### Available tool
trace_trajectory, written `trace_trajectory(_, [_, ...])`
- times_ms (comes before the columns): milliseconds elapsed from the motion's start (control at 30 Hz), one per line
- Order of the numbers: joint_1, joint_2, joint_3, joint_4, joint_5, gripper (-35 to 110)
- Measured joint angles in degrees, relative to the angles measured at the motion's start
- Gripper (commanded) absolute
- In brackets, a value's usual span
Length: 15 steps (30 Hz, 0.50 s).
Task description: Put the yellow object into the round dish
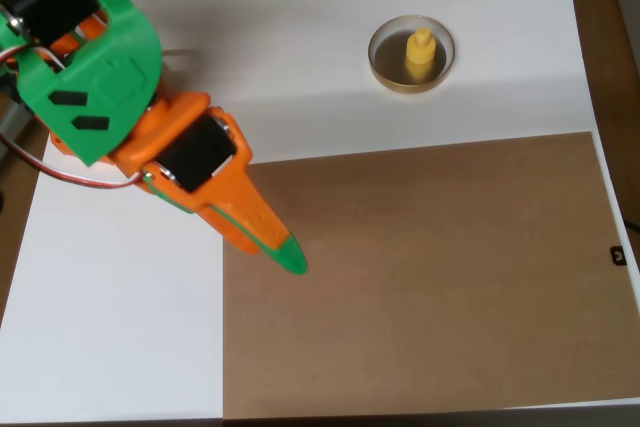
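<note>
since the yellow piece (pixel 421 54) sits upright in the dish (pixel 385 65) upper right, the gripper (pixel 285 252), part open and empty, hangs lower left.

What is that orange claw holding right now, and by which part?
Nothing. The gripper is part open with nothing between its fingers, over the brown board. The yellow object stands upright inside the round dish, well apart from it.
</note>
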Motion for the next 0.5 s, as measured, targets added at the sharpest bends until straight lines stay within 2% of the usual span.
trace_trajectory(500, [6.7,17.1,20.7,-6.3,1.3,25])
